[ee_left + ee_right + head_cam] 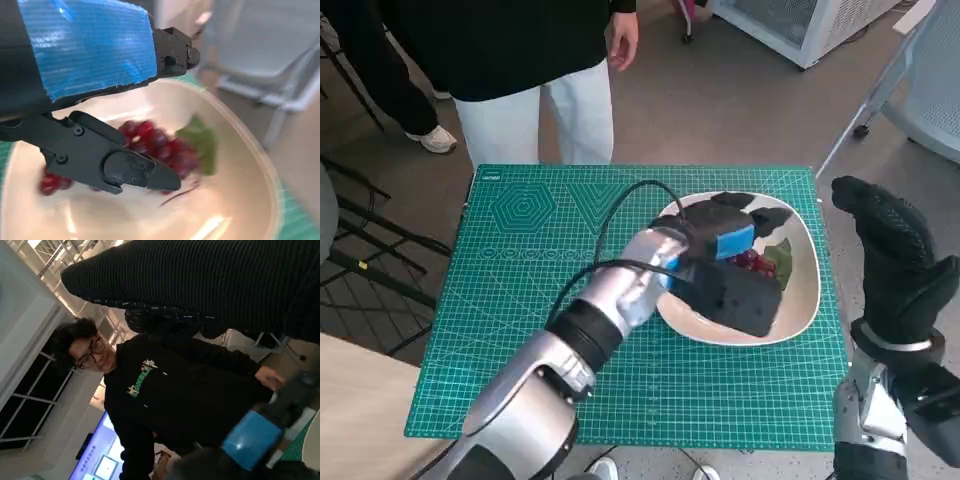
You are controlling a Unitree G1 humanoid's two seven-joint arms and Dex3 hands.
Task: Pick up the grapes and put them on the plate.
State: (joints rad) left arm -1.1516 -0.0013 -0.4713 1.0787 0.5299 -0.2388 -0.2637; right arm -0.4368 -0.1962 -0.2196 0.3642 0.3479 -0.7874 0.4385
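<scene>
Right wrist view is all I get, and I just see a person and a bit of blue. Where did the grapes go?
Observer: The red grapes lie in the white plate, a green leaf beside them.
Operator: Is a hand holding them?
Observer: The left hand is over the plate, right above the grapes. The left wrist view shows its black fingers in front of the bunch, but they are not gripping it.
Operator: And my hand, the gloved one?
Observer: The right hand is raised off the table's right edge, beside the green cutting mat, holding nothing.
</scene>
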